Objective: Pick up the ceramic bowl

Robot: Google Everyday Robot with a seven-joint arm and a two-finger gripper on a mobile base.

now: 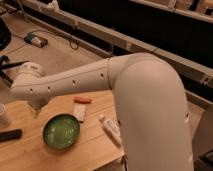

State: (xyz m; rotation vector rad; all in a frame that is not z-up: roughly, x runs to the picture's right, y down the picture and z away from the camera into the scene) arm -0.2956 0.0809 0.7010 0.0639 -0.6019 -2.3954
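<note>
I see the ceramic bowl (pixel 61 131) sitting upright on the wooden worktop (pixel 30 156), left of centre in my view. It is round, shallow and glossy green, with a darker rim and a paler centre. The gripper (pixel 36 108) hangs near its upper-left edge; they do not touch.

Lab: railing (pixel 100 32), floor cables (pixel 73 44); end effector (pixel 36 109) over table (pixel 95 145).

jaws: well higher than ceramic bowl (pixel 61 131) | bowl: upright on wood table (pixel 92 146)
</note>
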